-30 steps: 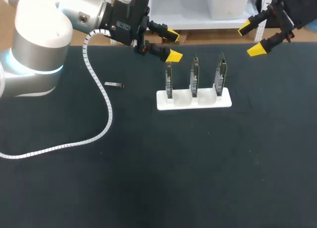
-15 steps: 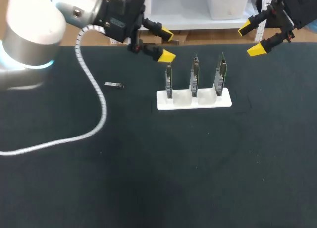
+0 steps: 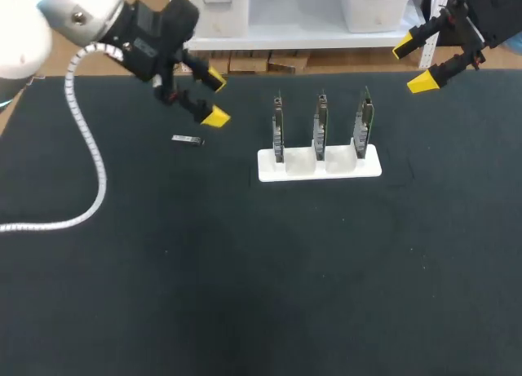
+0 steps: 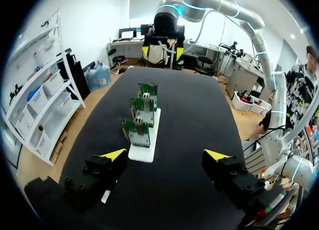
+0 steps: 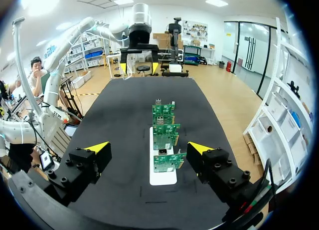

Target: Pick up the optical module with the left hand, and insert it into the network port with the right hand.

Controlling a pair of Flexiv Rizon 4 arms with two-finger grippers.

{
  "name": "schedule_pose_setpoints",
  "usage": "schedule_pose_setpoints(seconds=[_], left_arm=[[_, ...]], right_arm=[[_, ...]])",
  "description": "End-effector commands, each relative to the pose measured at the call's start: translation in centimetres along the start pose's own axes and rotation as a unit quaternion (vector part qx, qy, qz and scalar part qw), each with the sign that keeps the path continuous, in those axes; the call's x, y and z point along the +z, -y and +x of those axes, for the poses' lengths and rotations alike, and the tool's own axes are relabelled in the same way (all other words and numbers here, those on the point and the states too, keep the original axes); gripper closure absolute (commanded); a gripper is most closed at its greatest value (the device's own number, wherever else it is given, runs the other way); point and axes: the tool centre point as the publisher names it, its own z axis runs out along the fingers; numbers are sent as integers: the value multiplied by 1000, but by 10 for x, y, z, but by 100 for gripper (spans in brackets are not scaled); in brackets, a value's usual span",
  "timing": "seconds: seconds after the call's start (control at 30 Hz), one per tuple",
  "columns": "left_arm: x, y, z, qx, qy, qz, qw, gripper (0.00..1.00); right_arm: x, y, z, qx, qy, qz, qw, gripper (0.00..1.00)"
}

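My left gripper (image 3: 214, 98) hangs in the upper left of the head view, its two black fingers spread wide, the wedge-shaped yellow tips well apart and holding nothing. The optical module (image 3: 188, 139), a small flat metallic bar, lies on the matte black table (image 3: 245, 294) just below and to the left of those tips, apart from them. In my left wrist view it shows as a pale sliver (image 4: 105, 196) on the cloth beside and under one finger.

A white spiral-wrapped cable (image 3: 88, 148) trails from my left arm down across the left side of the table.

Right of centre stands a white, glossy rectangular holder (image 3: 318, 167) with three thin green circuit boards (image 3: 321, 125) upright in its slots, side by side in a row. Their ports are too small for me to make out.

My right gripper (image 3: 412, 64) sits in the upper right corner, above the table's far edge, with its fingers also wide open and empty. In my right wrist view the holder lies ahead of its tips.
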Motion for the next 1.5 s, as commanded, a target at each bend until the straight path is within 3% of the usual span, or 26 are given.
schedule_pose_setpoints(seconds=[0.03,0.2,0.83,0.97,1.07,1.17,1.3,1.5], left_arm=[[-6,6,23,-6,29,-11,999,0],[-1,10,43,-53,74,-4,996,0],[-1,10,43,-53,74,-4,996,0],[-30,-18,48,-23,43,-52,997,0],[-56,-41,48,11,6,-66,998,0],[-72,-53,45,47,-24,-59,997,0],[-77,-66,51,77,-60,-20,995,0],[-69,-89,63,106,-65,47,991,0]], right_arm=[[0,-2,0,0,0,2,1000,0],[0,-2,0,0,0,2,1000,0],[0,-2,0,0,0,2,1000,0],[0,-2,0,0,0,2,1000,0],[0,-2,0,0,0,2,1000,0],[0,-2,0,0,0,2,1000,0],[0,-2,0,0,0,2,1000,0],[0,-2,0,0,0,2,1000,0]])
